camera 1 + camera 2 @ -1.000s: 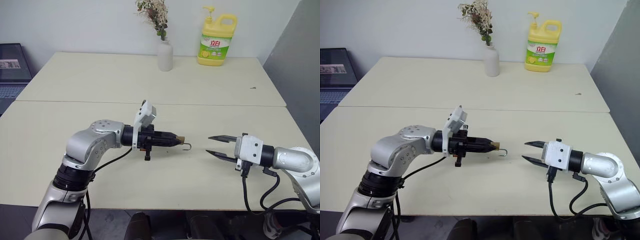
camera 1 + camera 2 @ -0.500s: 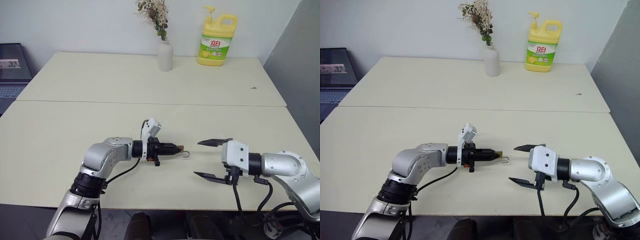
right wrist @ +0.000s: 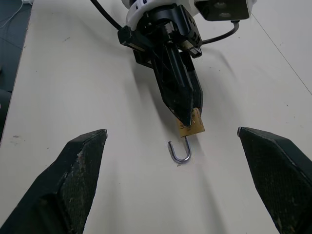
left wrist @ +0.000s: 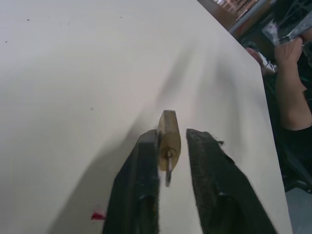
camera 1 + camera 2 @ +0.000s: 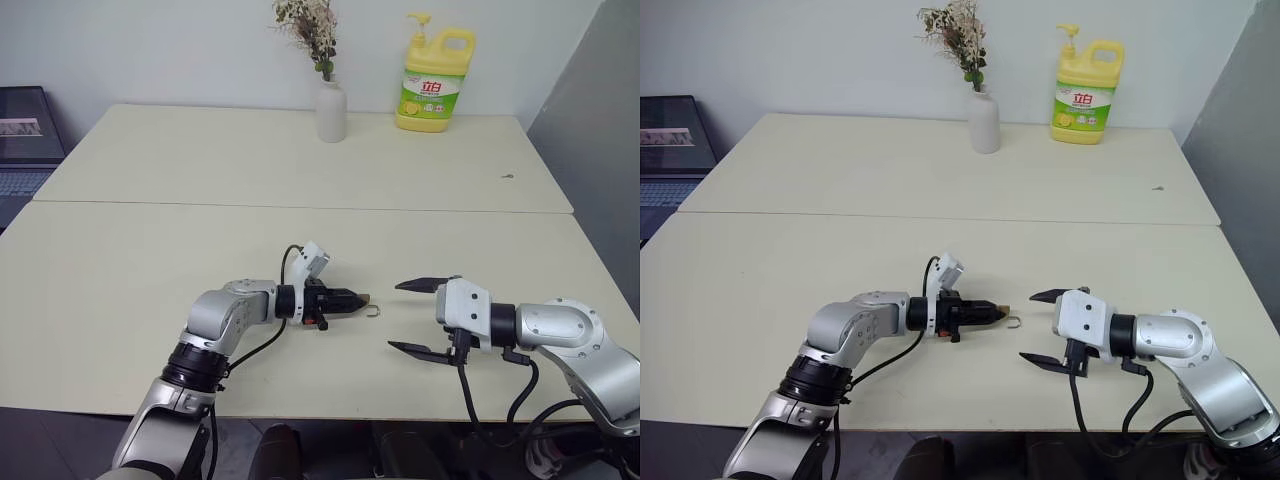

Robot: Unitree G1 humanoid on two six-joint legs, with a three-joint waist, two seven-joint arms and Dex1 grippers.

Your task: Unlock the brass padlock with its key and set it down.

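Start with the writing. The yellow detergent bottle [image 5: 433, 85] at the far edge of the surface [image 5: 150, 260] has a green-and-white label with the red characters "立白". The smaller print under them is too fine to read. Beside it is a white vase [image 5: 330, 110] of dried sprigs. On the robot's left, a laptop [image 5: 25, 140] is cut off by the frame edge, and its screen is illegible.

Now the action, down at the near edge. The left pincer [image 5: 355, 297] lies low over the surface and points across at the right one, with the brass padlock [image 3: 191, 127] at its very tip. From the head views the padlock is a gold speck and the grip can't be judged.

The left wrist view shows more. The black fingers [image 4: 139, 185] stand slightly apart. The brass body leans on one finger, with a sliver of gap to the other. A thin silver piece [image 4: 168, 168] hangs from its near face, and I can't tell whether that is the key.

The right wrist view shows the other side. The silver shackle [image 3: 180, 153] hooks out past the body with one leg in and the free end loose. Whether it touches the surface is hard to call.

The right pincer [image 5: 395, 316] faces the padlock from just beside it. Its fingers [image 3: 83, 161] are spread wide and grip nothing.

At the edge of the left wrist view, a person's arm [image 4: 292, 92] is partly cut off beyond the surface.
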